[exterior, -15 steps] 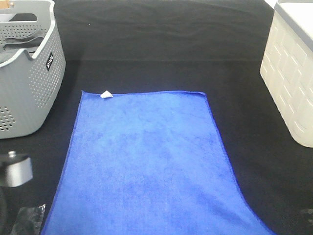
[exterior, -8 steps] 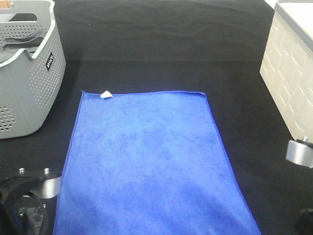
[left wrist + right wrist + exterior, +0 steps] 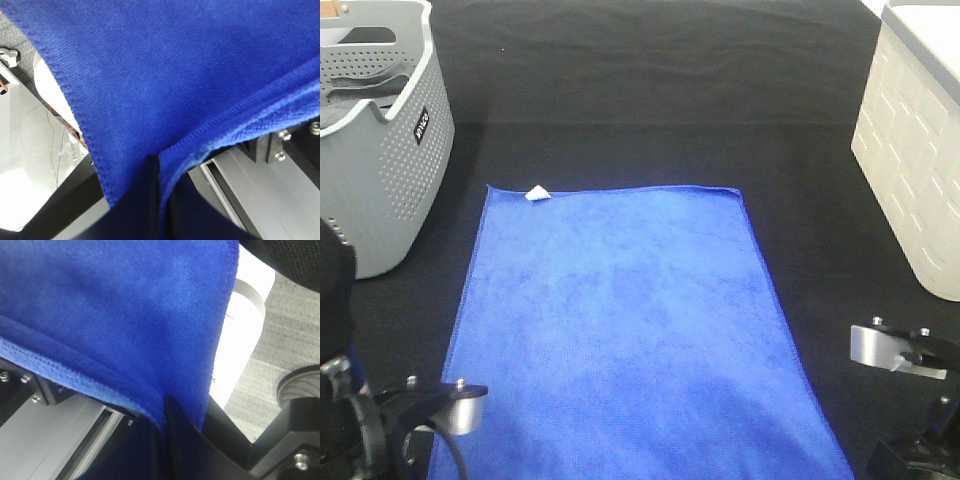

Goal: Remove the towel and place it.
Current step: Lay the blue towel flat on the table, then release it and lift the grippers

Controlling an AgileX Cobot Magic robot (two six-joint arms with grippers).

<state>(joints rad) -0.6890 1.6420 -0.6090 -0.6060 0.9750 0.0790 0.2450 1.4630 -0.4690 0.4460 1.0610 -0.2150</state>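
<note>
At seven and five o'clock, left gripper (image 3: 158, 182) and right gripper (image 3: 167, 426) each clamp a near corner of the towel (image 3: 630, 310), spread flat toward twelve. Uneven lifting may slip a thin hem free, or snag the basket (image 3: 392, 180) at ten.

- The high camera looks down and forward across the black desk (image 3: 650, 90), taking in most of the towel (image 3: 630, 320), with a grey basket (image 3: 380, 150) on the left and a white bin (image 3: 920, 150) on the right.
- The left wrist camera looks along its fingers (image 3: 151, 175), pressed close to the towel's hem.
- The right wrist camera sits just as close, behind its own fingers (image 3: 175, 435).
- All three views share only the towel.
</note>
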